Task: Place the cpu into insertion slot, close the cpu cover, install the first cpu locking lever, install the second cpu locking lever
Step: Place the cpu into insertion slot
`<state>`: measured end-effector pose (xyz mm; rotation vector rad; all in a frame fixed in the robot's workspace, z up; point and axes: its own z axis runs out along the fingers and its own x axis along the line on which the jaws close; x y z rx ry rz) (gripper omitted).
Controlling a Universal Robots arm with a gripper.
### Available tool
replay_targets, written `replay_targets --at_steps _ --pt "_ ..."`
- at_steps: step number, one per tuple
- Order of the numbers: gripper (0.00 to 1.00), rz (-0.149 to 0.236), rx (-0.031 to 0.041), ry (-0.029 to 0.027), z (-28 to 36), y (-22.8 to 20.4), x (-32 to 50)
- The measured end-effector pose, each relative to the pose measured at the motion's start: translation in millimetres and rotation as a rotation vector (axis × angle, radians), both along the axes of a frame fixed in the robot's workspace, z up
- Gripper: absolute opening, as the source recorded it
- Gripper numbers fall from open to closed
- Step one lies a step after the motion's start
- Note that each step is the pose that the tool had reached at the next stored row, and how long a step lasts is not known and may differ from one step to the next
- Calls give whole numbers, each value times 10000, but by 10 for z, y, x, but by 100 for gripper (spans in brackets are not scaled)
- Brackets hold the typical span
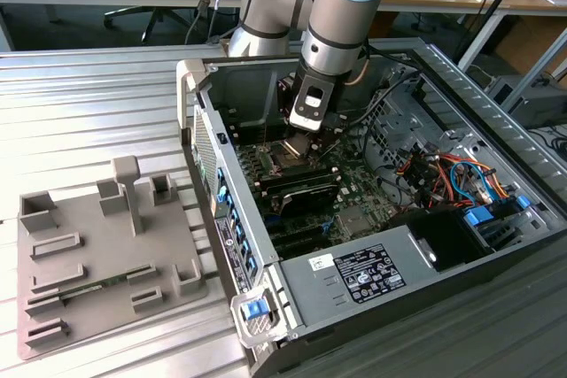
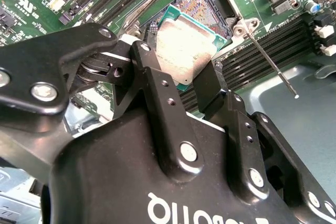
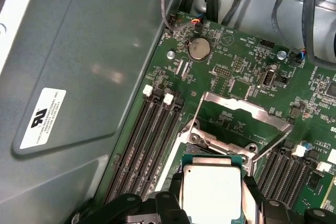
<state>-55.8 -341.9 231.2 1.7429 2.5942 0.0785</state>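
Observation:
My gripper (image 2: 179,59) is shut on the cpu (image 2: 184,40), a flat square chip with a silvery face and a greenish rim, one black finger (image 2: 152,77) on each of two opposite edges. The chip hangs just over the insertion slot (image 2: 205,6), whose gold pins show past its far edge. In the first wrist view the cpu (image 3: 212,190) covers most of the socket, and the cpu cover (image 3: 247,109), a silvery frame, stands raised on its hinge beyond it. A thin locking lever (image 2: 269,57) sticks out unlatched beside the socket. In the exterior view the gripper (image 1: 304,141) is low inside the computer case.
Long black memory slots (image 3: 152,135) flank the socket on both sides. The case's grey side wall (image 3: 79,77) rises close by. Cable bundles (image 1: 443,174) and a power supply (image 1: 372,276) fill the exterior view's right. A grey fixture tray (image 1: 97,254) lies outside the case.

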Motion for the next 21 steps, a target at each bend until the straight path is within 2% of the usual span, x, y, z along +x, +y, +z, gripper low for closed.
replay_targets --at_steps 21 --pt "53 -235 0 0 -7 0 0"
